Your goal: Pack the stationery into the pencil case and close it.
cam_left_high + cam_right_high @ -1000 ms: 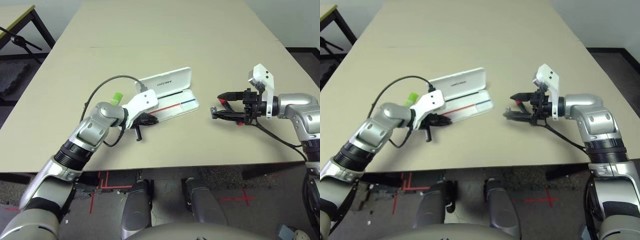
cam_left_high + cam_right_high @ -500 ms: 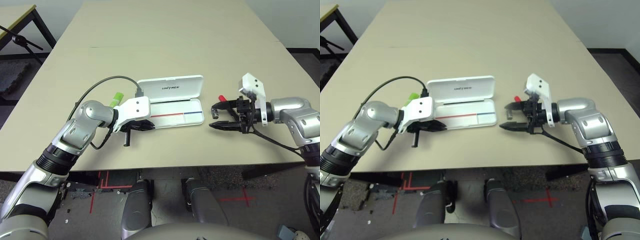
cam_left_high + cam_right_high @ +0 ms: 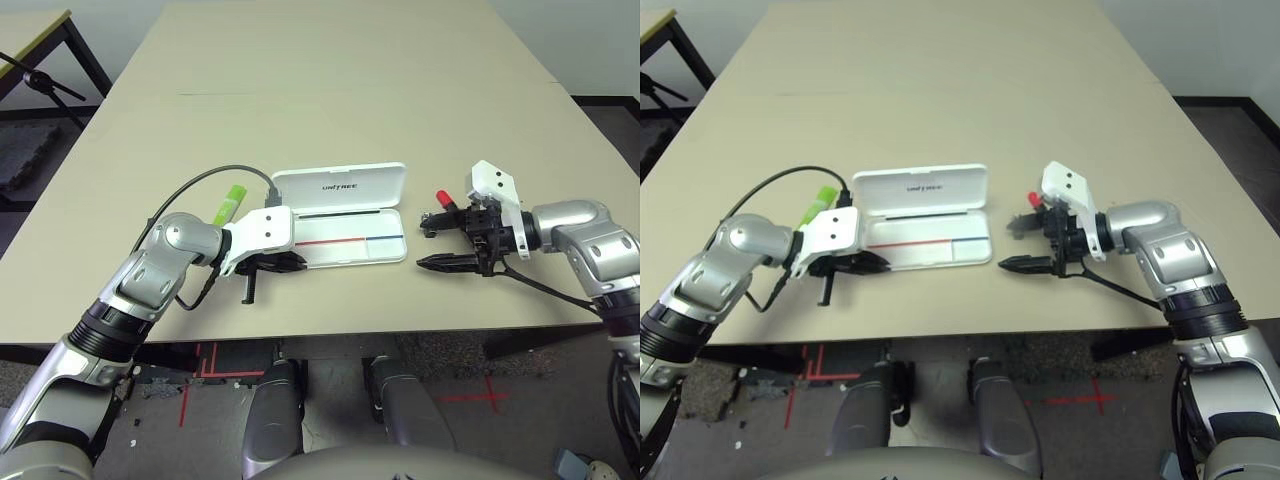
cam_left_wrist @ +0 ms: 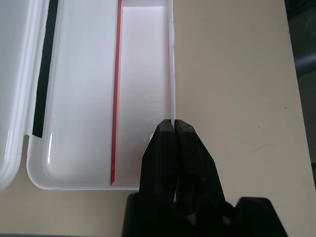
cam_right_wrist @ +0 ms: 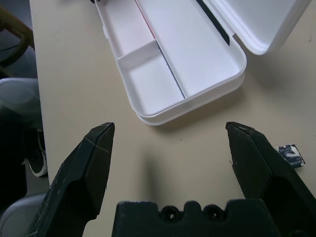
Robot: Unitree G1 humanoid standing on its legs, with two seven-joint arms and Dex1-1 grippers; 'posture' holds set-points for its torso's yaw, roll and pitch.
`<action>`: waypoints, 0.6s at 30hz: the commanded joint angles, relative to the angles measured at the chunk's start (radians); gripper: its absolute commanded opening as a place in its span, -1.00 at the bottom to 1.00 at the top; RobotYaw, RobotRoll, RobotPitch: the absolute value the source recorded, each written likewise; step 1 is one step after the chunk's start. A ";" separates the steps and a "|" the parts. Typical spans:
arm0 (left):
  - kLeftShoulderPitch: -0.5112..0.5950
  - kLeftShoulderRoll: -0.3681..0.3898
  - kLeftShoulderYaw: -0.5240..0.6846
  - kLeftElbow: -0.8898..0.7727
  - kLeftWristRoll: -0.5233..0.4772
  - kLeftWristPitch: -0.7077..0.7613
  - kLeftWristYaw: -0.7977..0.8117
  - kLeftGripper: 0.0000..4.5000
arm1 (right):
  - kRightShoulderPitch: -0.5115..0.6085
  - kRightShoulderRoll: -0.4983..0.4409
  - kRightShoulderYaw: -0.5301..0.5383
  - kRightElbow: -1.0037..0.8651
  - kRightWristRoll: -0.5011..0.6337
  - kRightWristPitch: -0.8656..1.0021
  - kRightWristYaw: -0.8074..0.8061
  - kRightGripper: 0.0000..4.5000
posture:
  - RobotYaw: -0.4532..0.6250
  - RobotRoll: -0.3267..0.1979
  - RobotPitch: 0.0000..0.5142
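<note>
The white pencil case (image 3: 350, 240) lies open at the table's middle, its lid (image 3: 340, 185) folded back flat and a red-and-blue stripe inside. My left gripper (image 4: 174, 123) is shut on the thin front rim of the tray near its left end. The lime-green highlighter (image 3: 232, 203) lies just left of the case, beyond my left wrist. My right gripper (image 3: 425, 246) stands wide open just right of the case, pointing at it, with nothing between its fingers. The red marker (image 3: 443, 198) peeks out behind it. A tiny dark piece (image 5: 290, 152) lies by one right finger.
A black cable (image 3: 190, 190) loops from my left wrist over the table. The table's front edge (image 3: 330, 335) runs close below both grippers. A dark-framed table (image 3: 60, 40) stands off to the far left.
The pencil case has swung round with my left gripper and now lies square to the front edge. My right gripper has come lower and closer to the case's right end.
</note>
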 commanded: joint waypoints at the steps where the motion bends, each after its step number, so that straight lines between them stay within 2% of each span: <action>1: 0.009 0.011 0.008 0.024 0.010 -0.024 -0.007 -0.99 | -0.005 0.000 0.011 0.011 -0.009 -0.012 0.012 1.00 | -0.25 0.25 -0.52; 8: 0.004 -0.006 0.008 0.067 0.031 -0.042 0.018 -0.99 | -0.014 0.009 0.007 0.023 -0.021 -0.030 0.005 1.00 | -0.25 0.25 -0.53; 11: 0.009 -0.005 0.007 0.072 0.031 -0.051 0.015 -0.67 | -0.015 0.012 0.005 0.026 -0.024 -0.035 0.003 1.00 | -0.25 0.25 -0.53; 18: 0.009 -0.009 0.016 0.078 0.023 -0.067 0.017 0.52 | -0.024 0.021 0.006 0.048 -0.032 -0.052 -0.004 1.00 | -0.25 0.25 -0.52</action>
